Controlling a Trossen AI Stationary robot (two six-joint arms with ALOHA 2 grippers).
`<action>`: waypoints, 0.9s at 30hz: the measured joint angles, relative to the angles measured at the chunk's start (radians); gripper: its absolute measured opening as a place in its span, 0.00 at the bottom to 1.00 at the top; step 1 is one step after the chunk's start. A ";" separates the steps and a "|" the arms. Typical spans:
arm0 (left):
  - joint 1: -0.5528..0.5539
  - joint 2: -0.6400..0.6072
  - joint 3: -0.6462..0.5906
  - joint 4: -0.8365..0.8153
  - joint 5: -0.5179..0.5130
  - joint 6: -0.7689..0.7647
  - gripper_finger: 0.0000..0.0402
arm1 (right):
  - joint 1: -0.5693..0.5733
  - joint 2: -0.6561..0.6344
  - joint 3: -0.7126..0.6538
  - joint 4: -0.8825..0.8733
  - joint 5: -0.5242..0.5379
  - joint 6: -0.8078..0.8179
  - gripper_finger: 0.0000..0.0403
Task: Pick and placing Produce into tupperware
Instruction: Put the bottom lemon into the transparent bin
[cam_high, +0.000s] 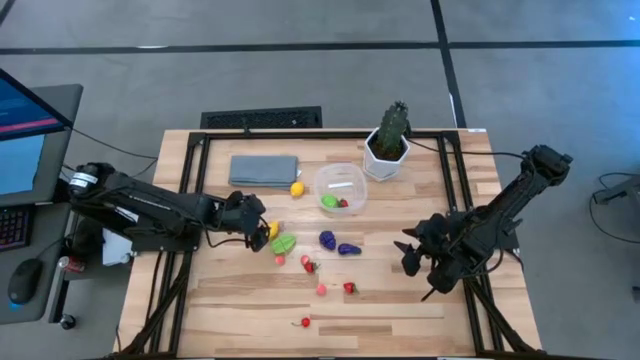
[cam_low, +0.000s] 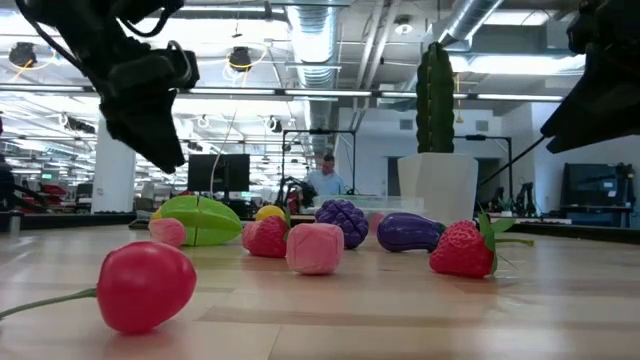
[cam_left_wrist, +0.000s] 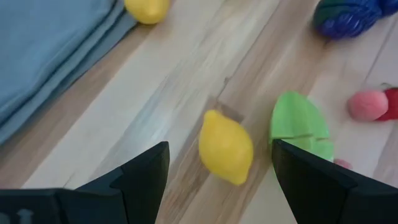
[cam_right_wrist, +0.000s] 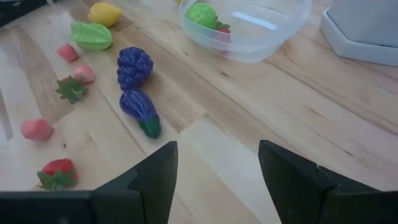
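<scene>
Clear tupperware near table centre, already holding a green piece and a red one. Left gripper spread wide above a yellow lemon, likely poised to grasp. Right gripper parked open, well clear of the purple eggplant.

Grey concrete floor surrounds the wooden bench; beyond its far edge, an open office with ceiling ducts (brightly lit) and a seated person.
</scene>
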 joint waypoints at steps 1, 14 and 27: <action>0.000 0.008 0.000 0.011 0.003 0.008 0.68 | 0.000 0.000 0.000 -0.001 0.000 0.000 0.62; 0.000 0.185 0.000 0.131 0.074 0.127 0.68 | 0.000 0.000 0.000 -0.006 0.003 0.010 0.62; 0.002 0.218 -0.001 0.123 0.034 0.126 0.68 | 0.000 0.000 0.000 -0.008 0.002 0.018 0.62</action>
